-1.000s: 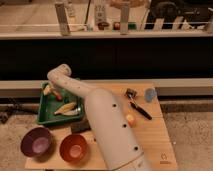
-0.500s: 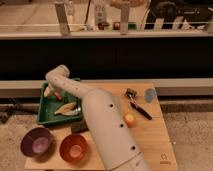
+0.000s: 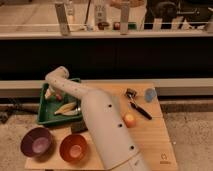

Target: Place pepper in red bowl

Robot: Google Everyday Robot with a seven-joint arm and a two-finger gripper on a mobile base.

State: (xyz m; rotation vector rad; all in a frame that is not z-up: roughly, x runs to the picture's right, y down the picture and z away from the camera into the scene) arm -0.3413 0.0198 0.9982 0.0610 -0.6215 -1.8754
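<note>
My arm reaches from the bottom centre up and left, bending over the green tray (image 3: 46, 116). The gripper (image 3: 50, 93) hangs down into the tray's back left part. A small red bit, the pepper (image 3: 59, 97), shows just right of the gripper, partly hidden by the arm; I cannot tell whether the gripper touches it. The red bowl (image 3: 74, 148) stands empty at the table's front left, below the tray.
A purple bowl (image 3: 36, 142) sits left of the red bowl. A pale yellow banana-like item (image 3: 66, 108) lies in the tray. On the right are an orange fruit (image 3: 130, 120), a black-handled tool (image 3: 138, 107) and a blue cup (image 3: 150, 94).
The arm has shifted only slightly over the tray; the gripper stays in the tray's back left part. Nothing else moved.
</note>
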